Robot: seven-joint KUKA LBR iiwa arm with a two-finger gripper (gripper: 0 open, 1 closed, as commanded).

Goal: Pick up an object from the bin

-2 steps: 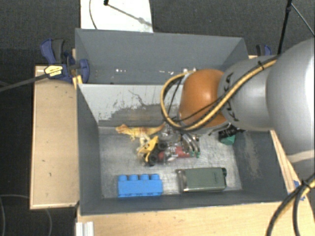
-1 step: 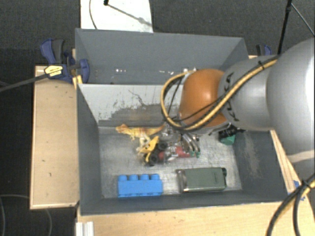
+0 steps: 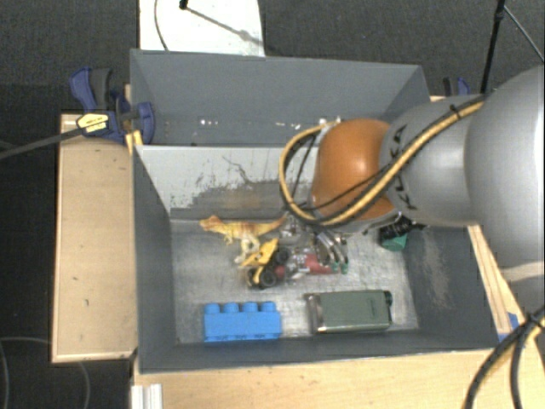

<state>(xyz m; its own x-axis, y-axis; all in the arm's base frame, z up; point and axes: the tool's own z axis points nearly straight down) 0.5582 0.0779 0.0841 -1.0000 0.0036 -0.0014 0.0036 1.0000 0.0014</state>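
In the room, looking down into the grey metal bin (image 3: 153, 254): the KUKA arm (image 3: 477, 169) comes in from the right of the view. Its orange wrist cover (image 3: 349, 169), w/ yellow-and-black cables looped round it, hangs over the bin's middle.

Below the cover the pincer (image 3: 315, 258) sits low at the centre of the bin floor, in among a small clutter of bits. Open or closed, can't tell from here, as the wrist and the clutter hide it. Can't tell either whether anything is gripped.

Nearest things:
- A small yellow-and-black piece (image 3: 260, 261) lies just left of the pincer in the view, touching it or nearly so.
- A red bit (image 3: 321, 267) lies right at the pincer's body.

Behind those, toward the back wall, a yellow toy dinosaur (image 3: 228, 226) lies on the floor, one end pointing toward the pincer.

At the front of the bin, apart from the pincer, a blue studded brick (image 3: 242, 322) sits front left. Beside it on the right is a flat grey-green box (image 3: 351, 311), lengthways along the front wall. A dark green thing (image 3: 393, 239) sits at the right of the floor, partly under the arm.
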